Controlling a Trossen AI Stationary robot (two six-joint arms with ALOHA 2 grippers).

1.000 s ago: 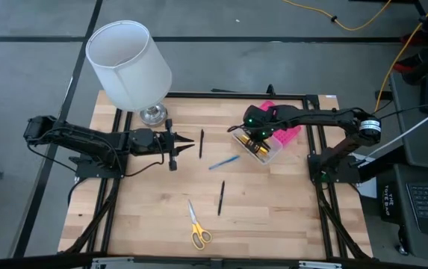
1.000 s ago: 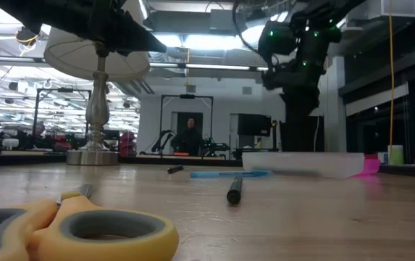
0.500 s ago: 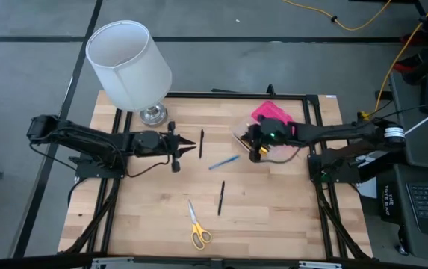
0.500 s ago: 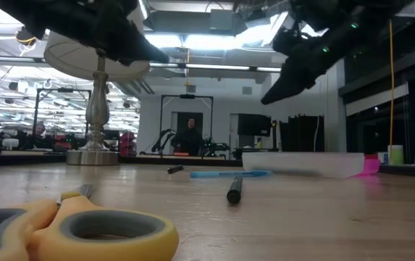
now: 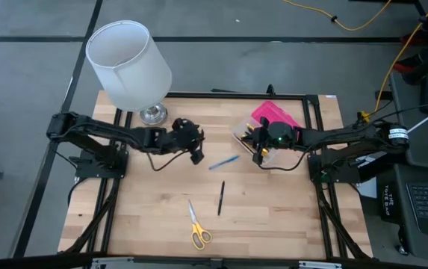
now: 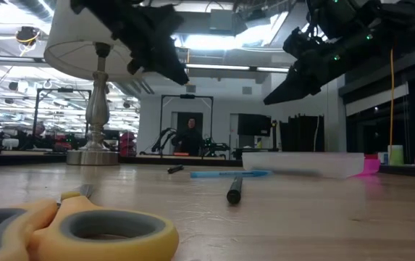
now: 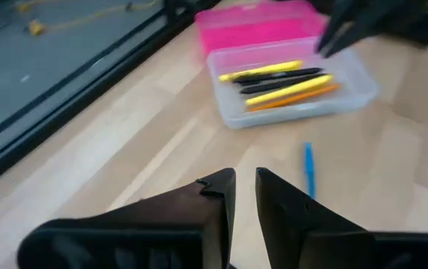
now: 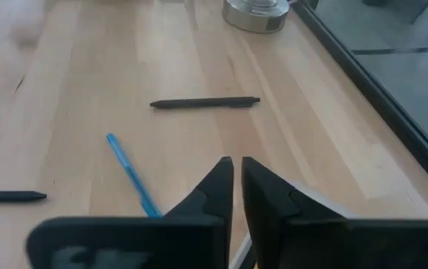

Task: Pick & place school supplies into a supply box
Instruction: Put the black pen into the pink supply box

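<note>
The left gripper (image 5: 196, 153) hangs above the table (image 5: 273, 217) near its middle, right of the lamp (image 5: 129, 63). Its fingers (image 7: 215, 196) stand almost together with a thin gap between them and nothing in it. The right gripper (image 5: 258, 155) hangs over the near-left edge of the pencil case (image 5: 267, 139), its fingers (image 8: 212, 187) likewise nearly touching and empty.

The pencil case sits at the far right of the table, its pink lid (image 7: 262, 25) folded open behind the clear tray (image 7: 292, 93). In the tray lie yellow, black and orange pens (image 7: 284, 81), side by side.

Four supplies lie loose on the wood. A blue pen (image 5: 224, 162) rests between the two grippers, angled. A black pen (image 8: 205, 102) lies farther off toward the lamp base; from above it seems to be hidden under the left gripper, though that is hard to confirm. A second black pen (image 5: 220, 198) lies nearer the front edge, roughly upright in the top view. The yellow-handled scissors (image 5: 196, 227) lie at the near side, left of that pen, well apart from the case.
</note>
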